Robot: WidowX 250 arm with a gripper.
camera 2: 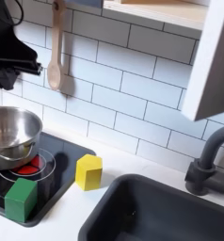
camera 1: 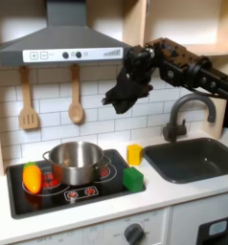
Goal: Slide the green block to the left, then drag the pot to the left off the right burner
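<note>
Toy kitchen, with the black stove top [camera 1: 20, 205] as landmark. On its middle, over the burner rings: the pot [camera 1: 76, 161], shiny steel, upright, open side up. In the second exterior view the same pot [camera 2: 10, 135] at the stove top's back, above a red ring.

At the stove top's front corner nearest the sink [camera 1: 194, 158]: the green block [camera 1: 133, 178], resting on the black surface's edge, apart from the pot. In the second exterior view, the green block [camera 2: 21, 200] at the stove top's front edge, just off the red burner marking.

Just past the stove top toward the sink, on the white worktop [camera 1: 183, 191]: a small yellow piece [camera 1: 134, 153], behind the green block and apart from it. In the second exterior view, that yellow piece [camera 2: 88, 172] just beside the stove top's edge.

At the stove top's far end from the sink: an orange-and-yellow toy [camera 1: 32, 178], beside the pot.

High above the stove top, well clear of pot and block: the gripper [camera 1: 117, 97], black, hanging from the arm in front of the tiled wall. Fingers holding nothing; closed together. In the second exterior view, the dark gripper [camera 2: 20, 68] at the picture's upper left edge.

On the wall behind the stove top: a wooden spatula [camera 1: 28, 100] and a wooden spoon [camera 1: 76, 97], under the grey hood [camera 1: 63, 43].
</note>
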